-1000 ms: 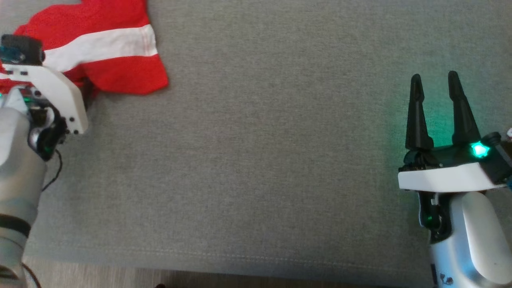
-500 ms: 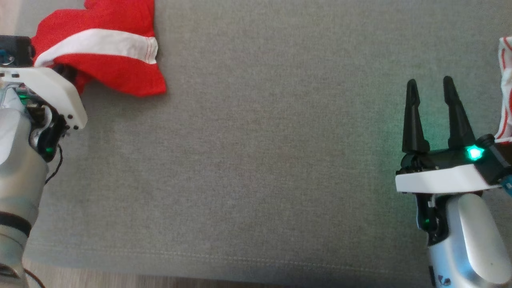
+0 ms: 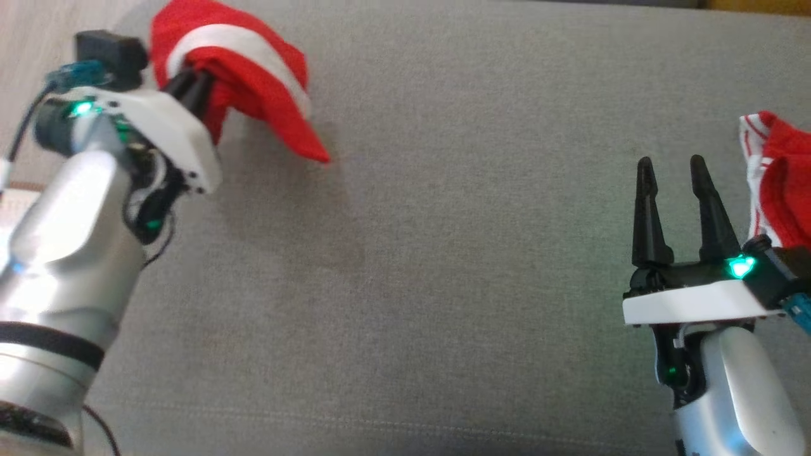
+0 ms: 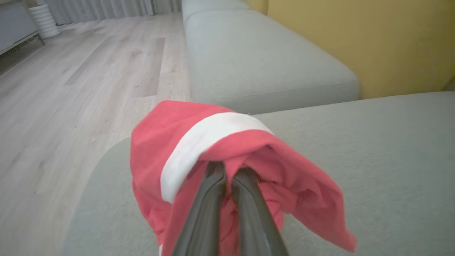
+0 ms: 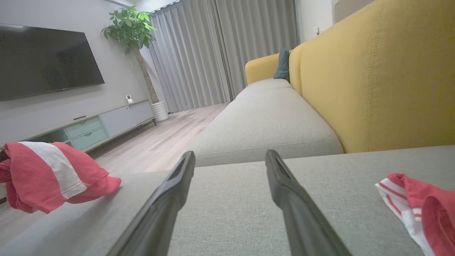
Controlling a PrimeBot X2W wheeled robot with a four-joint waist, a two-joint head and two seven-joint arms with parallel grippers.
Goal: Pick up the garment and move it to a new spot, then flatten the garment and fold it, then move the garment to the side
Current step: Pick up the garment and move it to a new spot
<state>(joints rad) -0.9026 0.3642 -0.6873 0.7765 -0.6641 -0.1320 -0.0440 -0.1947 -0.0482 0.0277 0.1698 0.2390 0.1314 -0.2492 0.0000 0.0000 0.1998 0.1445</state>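
Gripping red garment with white band (image 3: 253,57) in left fingers (image 3: 190,88), clamped tight, cloth bunched over tips. Holding it at far-left corner of grey sofa cushion (image 3: 443,253); can't tell if hanging corner touches. Showing right fingers (image 3: 706,202) spread wide, nothing between, low over cushion's right side. Noting second red-white cloth (image 3: 782,196) lying just right of them.

Head view down onto cushion (image 3: 443,253); wrist views low, sharing garment (image 3: 253,63).
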